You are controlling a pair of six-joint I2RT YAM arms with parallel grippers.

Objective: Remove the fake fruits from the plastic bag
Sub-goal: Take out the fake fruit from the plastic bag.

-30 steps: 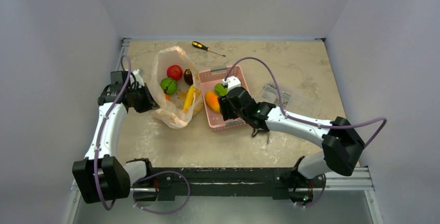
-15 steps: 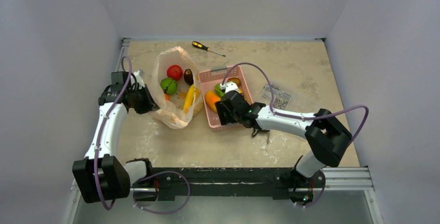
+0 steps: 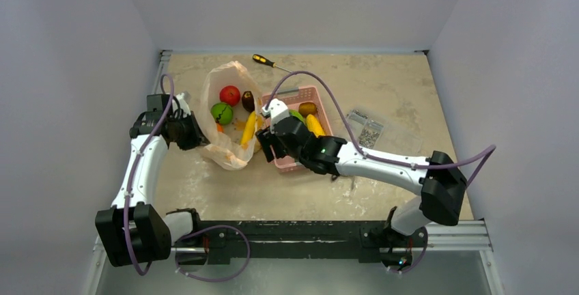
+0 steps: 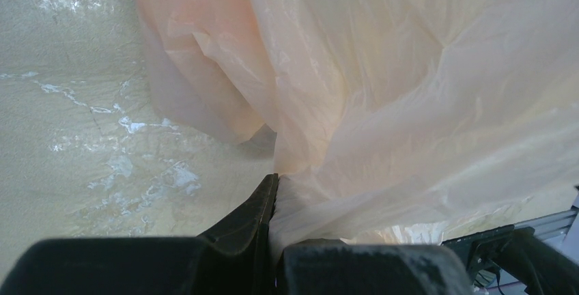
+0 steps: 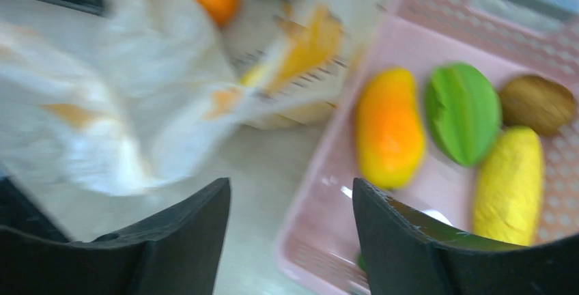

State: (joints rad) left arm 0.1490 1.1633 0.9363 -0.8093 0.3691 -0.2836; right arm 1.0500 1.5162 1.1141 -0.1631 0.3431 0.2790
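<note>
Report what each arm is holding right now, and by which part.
The left jaws are shut on the bag, pinching a fold of film on its left side. The right jaws are open and hold nothing.

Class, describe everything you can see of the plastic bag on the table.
The plastic bag is thin, crinkled and translucent, pale peach with orange-yellow patches. It lies open on the table, a red apple, green fruit and bananas showing inside. The left tool is shut on its left edge; a pink basket sits alongside.
</note>
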